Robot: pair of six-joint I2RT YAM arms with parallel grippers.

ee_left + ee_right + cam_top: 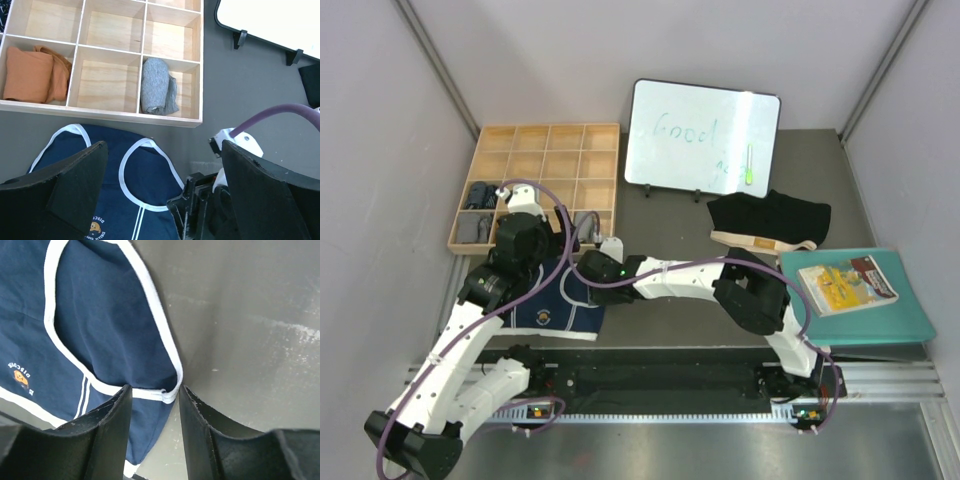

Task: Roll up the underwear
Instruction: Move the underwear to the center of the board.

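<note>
Lying flat and unrolled, the navy briefs [100,340] sit just under the right claw [155,391], its jaws narrowly apart over a trimmed corner, and under the wide-spread left claw [163,145]. A grey roll [156,86] already sits in the tray [100,111] ahead of the left claw, while the black briefs [770,215] lie flat, well apart from both.

Two arms bent over navy briefs on a dark worktop

The navy briefs [570,305], trimmed in white, lie flat near the front of the worktop [660,225], partly hidden by the left arm [470,350] and the right arm [680,277], which meet above them. Just behind sits a wooden divider tray [548,128] with grey cloth in its left cells. Further right, black briefs [770,215] with a beige waistband lie before a whiteboard [700,140]. A booklet [847,283] rests on a teal folder [880,320].
</note>
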